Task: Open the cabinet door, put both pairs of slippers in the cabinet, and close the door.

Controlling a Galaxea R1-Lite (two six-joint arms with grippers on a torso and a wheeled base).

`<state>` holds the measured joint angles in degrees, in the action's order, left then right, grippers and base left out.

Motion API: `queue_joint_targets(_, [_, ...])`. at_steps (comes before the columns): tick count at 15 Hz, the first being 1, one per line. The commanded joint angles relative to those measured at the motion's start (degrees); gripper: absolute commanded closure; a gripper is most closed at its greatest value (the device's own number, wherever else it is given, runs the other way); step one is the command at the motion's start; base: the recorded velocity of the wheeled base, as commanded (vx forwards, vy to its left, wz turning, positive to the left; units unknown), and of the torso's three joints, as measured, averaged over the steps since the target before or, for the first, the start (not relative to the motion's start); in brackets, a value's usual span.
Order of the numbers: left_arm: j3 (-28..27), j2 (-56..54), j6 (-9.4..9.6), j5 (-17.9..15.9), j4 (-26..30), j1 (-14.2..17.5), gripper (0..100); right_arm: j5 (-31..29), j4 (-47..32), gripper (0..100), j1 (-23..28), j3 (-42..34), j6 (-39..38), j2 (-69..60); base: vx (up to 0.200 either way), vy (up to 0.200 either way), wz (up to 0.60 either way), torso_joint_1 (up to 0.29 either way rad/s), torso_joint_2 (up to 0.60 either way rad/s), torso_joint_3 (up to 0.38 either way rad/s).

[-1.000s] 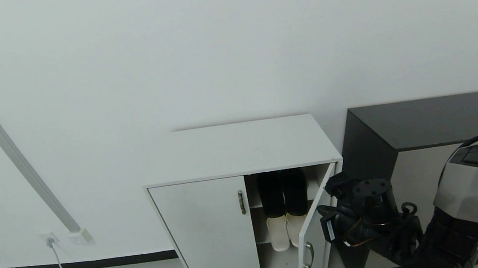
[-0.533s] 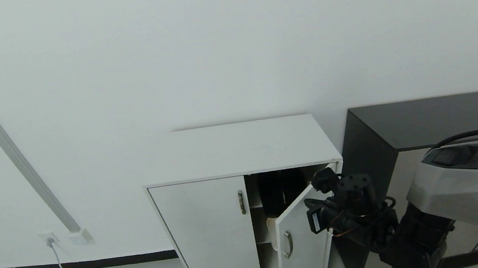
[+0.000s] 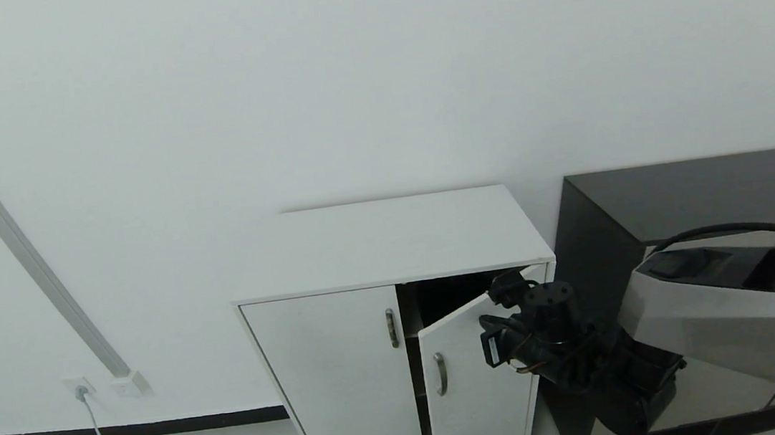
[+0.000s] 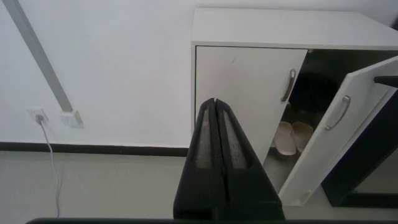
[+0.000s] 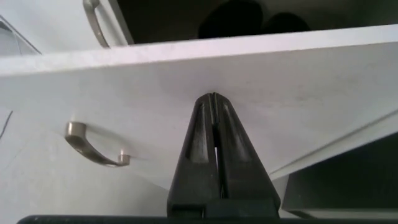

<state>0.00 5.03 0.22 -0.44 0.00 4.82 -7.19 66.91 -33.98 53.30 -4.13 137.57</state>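
The white cabinet stands against the wall with its left door shut. Its right door hangs partly open at a narrow angle. My right arm is at that door's outer face near the top edge. My right gripper is shut, its tips touching the door face above the handle. Black slippers lie on the upper shelf. White slippers rest on the shelf below them. My left gripper is shut on nothing, held back from the cabinet.
A black desk stands right beside the cabinet on its right. On the wall to the left are a socket with a cable and a slanting conduit. Bare floor lies before the cabinet.
The right door has swung from wide open to nearly shut as my right arm moved left against it. In the head view the white slippers have gone out of sight behind the door.
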Motion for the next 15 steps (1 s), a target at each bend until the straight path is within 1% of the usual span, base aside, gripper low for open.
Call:
queue_joint_targets(1, [0.0,0.0,0.04,0.0,0.0,0.0,100,0.0,0.0,100,0.7,3.5,-0.1,3.8,0.000,0.000,0.00,0.000,0.00,0.000])
queue_joint_targets(8, [0.0,0.0,-0.04,0.0,0.0,0.0,100,0.0,-1.6,100,1.5,11.0,-0.1,8.2,0.000,0.000,0.00,0.000,0.00,0.000])
queue_joint_targets(9, [0.0,0.0,-0.04,0.0,0.0,0.0,100,0.0,-2.2,100,1.8,13.1,-0.1,9.3,0.000,0.000,0.00,0.000,0.00,0.000])
queue_joint_targets(15, [0.0,0.0,-0.04,0.0,0.0,0.0,100,0.0,-5.1,100,3.5,18.0,-0.1,11.4,0.000,0.000,0.00,0.000,0.00,0.000])
